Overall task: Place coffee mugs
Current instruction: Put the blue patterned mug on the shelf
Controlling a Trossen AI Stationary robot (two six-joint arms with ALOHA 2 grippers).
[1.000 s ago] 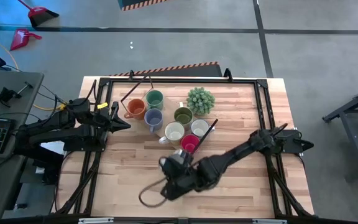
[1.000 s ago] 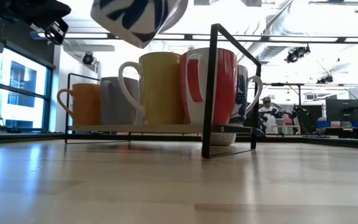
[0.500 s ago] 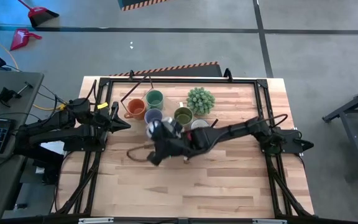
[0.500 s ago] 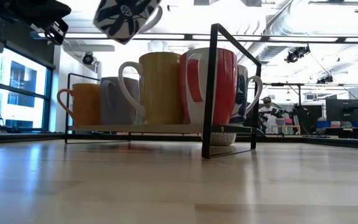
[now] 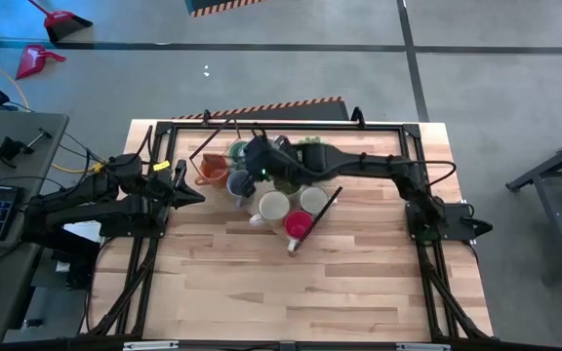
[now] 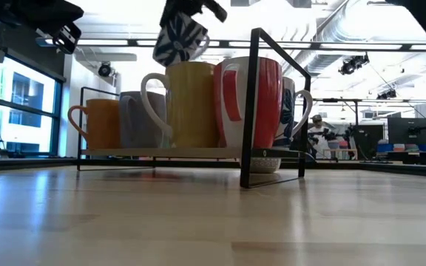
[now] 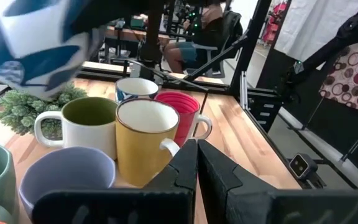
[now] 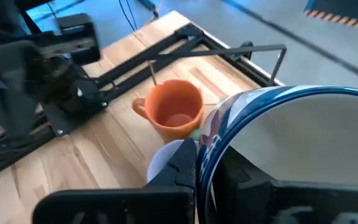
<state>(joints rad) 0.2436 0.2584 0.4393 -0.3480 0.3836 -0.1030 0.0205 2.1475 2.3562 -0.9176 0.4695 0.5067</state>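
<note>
**Q:** Low view question for you: what's that white ceramic mug with the dark blue leaf pattern [image 6: 181, 38] doing up there?

**A:** It's in the air, tilted, hanging above the yellow ceramic mug [image 6: 189, 103] and the rest of the group inside the black wire rack [image 6: 252, 103]. Your right gripper [image 5: 259, 161] has it. In the right wrist view the fingers are pinched on the mug's rim [image 8: 278, 99], one inside and one outside, so it's clamped on the wall, not the handle.

**Q:** So which step is this?

**A:** Looks like the carry-over part, just ahead of the set-down. From above, the mug sits over the rear left of the cluster, near the orange glazed mug [image 5: 212, 172] and the blue-grey mug [image 5: 239, 185].

**Q:** What does the next move need?

**A:** My guess: you need a free spot and a level mug before lowering. The cluster is tight, with the red-pink mug [image 5: 298, 225] and a cream mug [image 5: 273, 207] at the front and the spiky green potted plant [image 5: 322, 146] partly hidden behind the arm. Coming straight down could clip a neighbour's rim.

**Q:** Arm pose?

**A:** Your right arm is stretched long across the table from its base on the right. Your left gripper [image 5: 185, 185] waits at the left edge, its fingers drawn together on nothing.
</note>
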